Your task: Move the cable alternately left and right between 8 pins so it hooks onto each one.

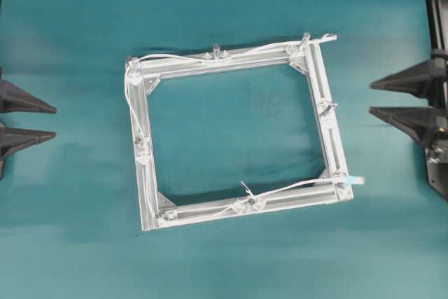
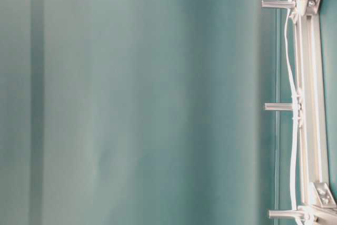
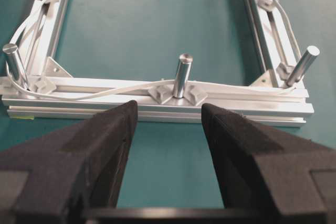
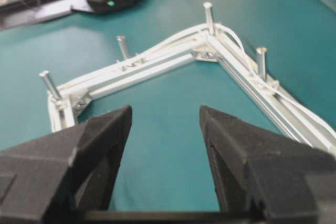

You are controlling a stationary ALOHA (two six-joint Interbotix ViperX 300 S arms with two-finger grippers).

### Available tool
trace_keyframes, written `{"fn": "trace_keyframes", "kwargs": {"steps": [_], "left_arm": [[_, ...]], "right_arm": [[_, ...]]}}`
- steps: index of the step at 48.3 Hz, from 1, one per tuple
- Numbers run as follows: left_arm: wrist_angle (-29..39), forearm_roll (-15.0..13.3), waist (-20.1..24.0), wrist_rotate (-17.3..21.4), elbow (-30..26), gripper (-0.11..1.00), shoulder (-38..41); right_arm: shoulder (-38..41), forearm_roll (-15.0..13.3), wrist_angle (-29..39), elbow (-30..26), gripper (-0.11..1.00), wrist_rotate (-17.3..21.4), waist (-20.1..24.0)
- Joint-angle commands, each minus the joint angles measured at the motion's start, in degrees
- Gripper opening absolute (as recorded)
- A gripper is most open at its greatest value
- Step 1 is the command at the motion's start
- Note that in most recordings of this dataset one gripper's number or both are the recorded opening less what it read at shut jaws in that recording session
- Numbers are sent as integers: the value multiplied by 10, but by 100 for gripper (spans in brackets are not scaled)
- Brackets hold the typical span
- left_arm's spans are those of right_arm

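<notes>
The square silver frame (image 1: 318,82) lies mid-table, with the pins (image 1: 216,50) standing round it. The white cable (image 1: 175,57) runs from the top right corner along the top bar and down the left bar. It also lies along the bottom bar, and its plug end (image 1: 353,181) sticks out at the bottom right. My left gripper (image 1: 55,122) is open at the left edge, well clear of the frame. In the left wrist view its open fingers (image 3: 105,145) face a pin (image 3: 182,74) with the cable (image 3: 105,94) beside it. My right gripper (image 1: 371,97) is open to the right of the frame and holds nothing (image 4: 165,116).
Teal cloth (image 1: 224,264) covers the table. The right arm's dark base (image 1: 437,5) stands at the right edge. In the table-level view, three pins (image 2: 278,107) and the cable (image 2: 288,51) show along one frame bar (image 2: 316,77).
</notes>
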Motion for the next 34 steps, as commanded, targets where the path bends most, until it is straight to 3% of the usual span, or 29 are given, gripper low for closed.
{"fn": "trace_keyframes", "kwargs": {"steps": [1, 20, 34], "left_arm": [[-6, 1, -1, -4, -6, 54, 4], [-5, 1, -1, -4, -5, 54, 4], [-6, 1, -1, -4, -5, 54, 4]], "right_arm": [[-18, -12, -13, 4, 60, -1, 3], [-54, -20, -29, 64, 60, -1, 31], [-66, -19, -45, 78, 60, -1, 52]]}}
